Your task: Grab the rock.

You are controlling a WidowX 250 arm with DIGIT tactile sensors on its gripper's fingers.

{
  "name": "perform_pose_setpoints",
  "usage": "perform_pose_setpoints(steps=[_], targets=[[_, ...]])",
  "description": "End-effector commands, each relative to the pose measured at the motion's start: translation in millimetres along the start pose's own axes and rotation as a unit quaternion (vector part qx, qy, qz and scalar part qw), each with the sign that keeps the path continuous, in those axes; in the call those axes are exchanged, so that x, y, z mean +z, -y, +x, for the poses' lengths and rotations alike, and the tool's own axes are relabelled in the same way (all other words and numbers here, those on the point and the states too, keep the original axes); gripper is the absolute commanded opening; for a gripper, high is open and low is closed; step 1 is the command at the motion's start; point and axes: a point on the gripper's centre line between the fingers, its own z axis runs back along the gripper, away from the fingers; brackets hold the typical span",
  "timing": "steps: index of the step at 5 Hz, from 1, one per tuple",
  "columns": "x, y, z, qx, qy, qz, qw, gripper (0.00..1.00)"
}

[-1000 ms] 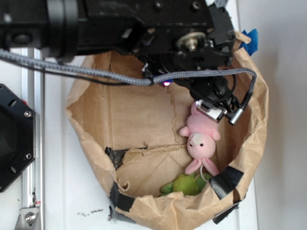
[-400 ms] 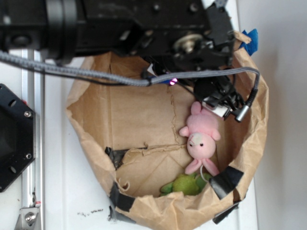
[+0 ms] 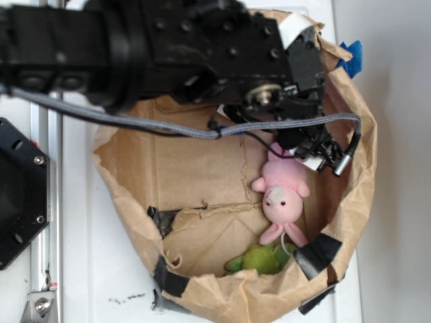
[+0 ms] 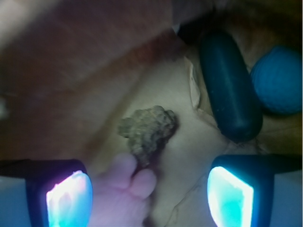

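Note:
The rock (image 4: 149, 130) is a lumpy brown-grey stone lying on the brown paper floor of the bag, seen in the wrist view just ahead of my gripper (image 4: 149, 196). The gripper is open, its two lit fingertips (image 4: 66, 198) wide apart and nothing pinched between them. The pink plush's feet (image 4: 130, 182) lie between the fingers, touching the near side of the rock. In the exterior view my gripper (image 3: 322, 156) hangs inside the bag above the pink plush (image 3: 283, 192), and the arm hides the rock.
A dark green cucumber-shaped toy (image 4: 229, 87) and a teal ball (image 4: 279, 78) lie to the right beyond the rock. The crumpled paper bag wall (image 3: 124, 195) rings everything. A green plush (image 3: 259, 259) sits at the bag's near side.
The arm has shifted over the bag and the gripper has slid a little to the right, toward the bag's right wall. The plush toys have not moved.

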Motion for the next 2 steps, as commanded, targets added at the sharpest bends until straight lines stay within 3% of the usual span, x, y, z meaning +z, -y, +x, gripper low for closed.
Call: perform_pose_setpoints(steps=[1, 2], targets=[[6, 7, 12, -0.018, 0.0, 0.006, 1.0, 1.0], [-4, 5, 7, -0.018, -0.001, 0.021, 1.0, 1.0]])
